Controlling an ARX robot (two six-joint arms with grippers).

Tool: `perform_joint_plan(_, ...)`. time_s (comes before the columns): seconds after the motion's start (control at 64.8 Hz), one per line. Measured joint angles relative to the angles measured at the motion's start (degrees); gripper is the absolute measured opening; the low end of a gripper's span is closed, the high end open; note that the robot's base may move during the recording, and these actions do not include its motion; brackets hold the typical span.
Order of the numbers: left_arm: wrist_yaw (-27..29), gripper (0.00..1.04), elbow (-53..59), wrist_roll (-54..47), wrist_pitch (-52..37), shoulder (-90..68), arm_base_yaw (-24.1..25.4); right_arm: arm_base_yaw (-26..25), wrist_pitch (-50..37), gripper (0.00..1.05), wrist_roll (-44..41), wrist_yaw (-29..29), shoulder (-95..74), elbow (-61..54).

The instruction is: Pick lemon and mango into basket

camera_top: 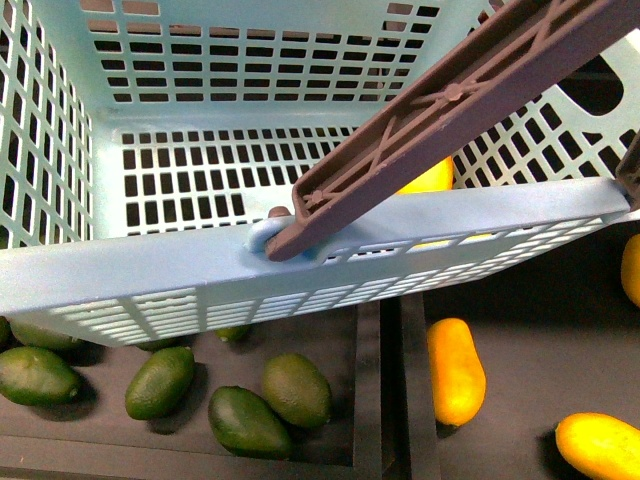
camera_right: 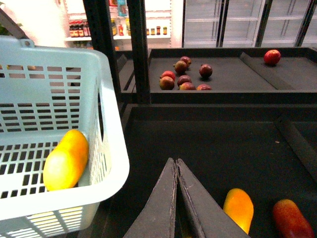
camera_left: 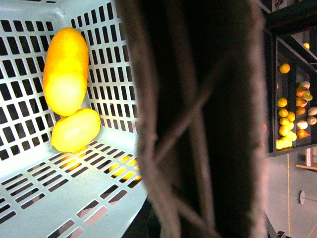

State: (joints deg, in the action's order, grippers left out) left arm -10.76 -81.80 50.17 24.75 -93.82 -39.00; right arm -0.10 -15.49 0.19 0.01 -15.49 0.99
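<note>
The pale teal basket (camera_top: 200, 280) fills the front view, lifted over the shelf, with its brown-grey handle (camera_top: 450, 110) slanting across it. In the left wrist view the mango (camera_left: 65, 69) and the plumper lemon (camera_left: 75, 130) lie touching on the basket's slotted floor (camera_left: 44, 198). My left gripper is shut on the basket by its handle (camera_left: 198, 124), which hides the jaws. My right gripper (camera_right: 176, 161) is shut and empty, beside the basket's wall (camera_right: 111, 148) and above a black shelf. The mango also shows in the right wrist view (camera_right: 67, 158).
Several dark green oval fruits (camera_top: 160, 382) lie in a black tray below the basket at left. Loose mangoes (camera_top: 455, 370) lie in the tray at right, one close under my right gripper (camera_right: 238, 208) beside a reddish fruit (camera_right: 291, 218). Red fruits (camera_right: 181, 74) sit on a farther shelf.
</note>
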Motion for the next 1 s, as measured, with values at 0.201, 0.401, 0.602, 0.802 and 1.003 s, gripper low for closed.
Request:
perform_joint_plan(0.201, 0.0, 0.05, 0.0, 0.0, 0.0, 0.0, 0.0, 0.0, 3.5, 0.02, 0.0, 0.0, 3.5, 0.0)
perform_joint_plan(0.401, 0.0, 0.05, 0.0, 0.0, 0.0, 0.0, 0.0, 0.0, 11.4, 0.02, 0.0, -0.1, 9.7, 0.0)
perform_joint_plan(0.602, 0.0, 0.05, 0.0, -0.1, 0.0, 0.0, 0.0, 0.0, 15.3, 0.02, 0.0, 0.0, 15.0, 0.0)
perform_joint_plan(0.802, 0.0, 0.05, 0.0, -0.1, 0.0, 0.0, 0.0, 0.0, 15.4, 0.29, 0.0, 0.0, 15.1, 0.0)
perform_joint_plan(1.003, 0.0, 0.05, 0.0, 0.0, 0.0, 0.0, 0.0, 0.0, 15.4, 0.71, 0.0, 0.0, 15.1, 0.0)
